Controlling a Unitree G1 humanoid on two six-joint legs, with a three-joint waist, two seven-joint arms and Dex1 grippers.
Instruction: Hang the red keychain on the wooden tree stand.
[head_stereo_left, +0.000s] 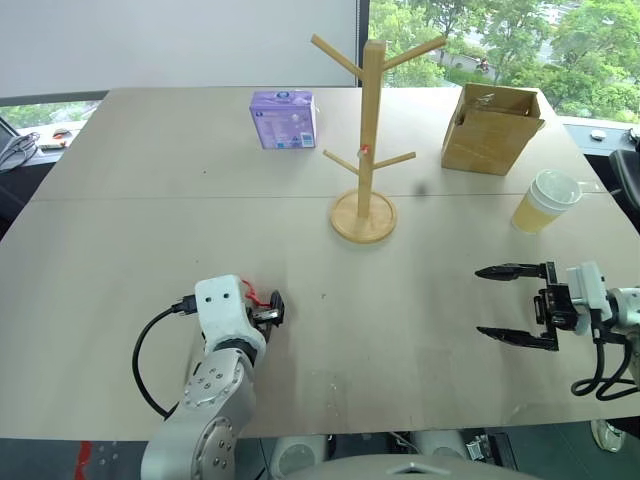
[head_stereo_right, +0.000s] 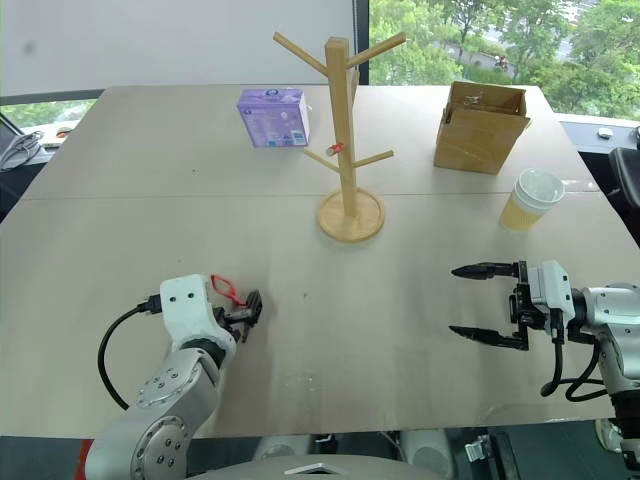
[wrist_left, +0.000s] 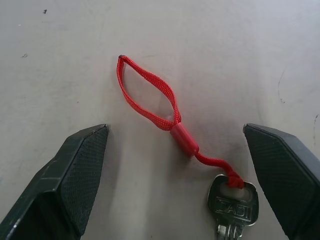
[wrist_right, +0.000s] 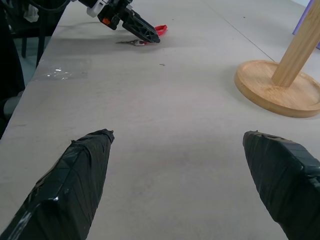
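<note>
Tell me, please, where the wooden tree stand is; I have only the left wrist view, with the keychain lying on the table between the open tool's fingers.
Observer: The wooden tree stand stands upright farther across the table, ahead and somewhat to the right of the left tool.
Operator: Is anything hanging on its pegs?
Observer: No, the pegs are bare; a small red-and-white sticker sits on the post.
Operator: And where is the other arm?
Observer: The right tool hovers open over the table's right side, holding nothing, well apart from the red keychain.
</note>
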